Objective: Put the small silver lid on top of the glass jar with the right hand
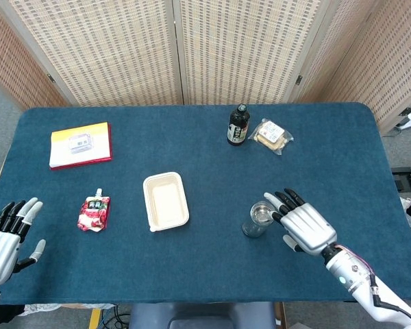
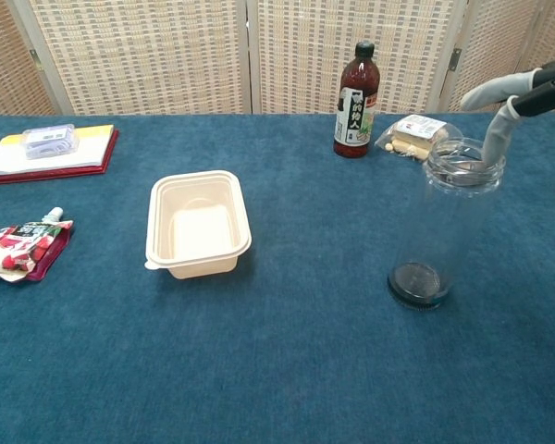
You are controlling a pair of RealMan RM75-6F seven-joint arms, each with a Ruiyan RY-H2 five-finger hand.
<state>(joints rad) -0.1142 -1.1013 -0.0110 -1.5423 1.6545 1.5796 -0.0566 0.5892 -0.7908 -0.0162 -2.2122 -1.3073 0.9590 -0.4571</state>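
The tall clear glass jar [image 1: 257,221] [image 2: 451,227] stands upright right of the table's centre. The small silver lid [image 1: 262,213] [image 2: 464,159] lies on its mouth. My right hand [image 1: 303,225] [image 2: 520,91] hovers just right of the jar with its fingers spread, holding nothing, a fingertip at the jar's rim. In the chest view only its fingers show, at the right edge beside the jar's rim. My left hand [image 1: 7,236] is at the near left corner, fingers spread and empty; the chest view does not show it.
A dark sauce bottle [image 1: 238,125] [image 2: 353,90] and a wrapped snack pack [image 1: 271,136] [image 2: 416,134] stand behind the jar. A cream food tray [image 1: 166,201] [image 2: 197,223] sits mid-table. A red pouch [image 1: 94,212] [image 2: 23,248] and a red-yellow book [image 1: 81,144] [image 2: 46,148] lie at left.
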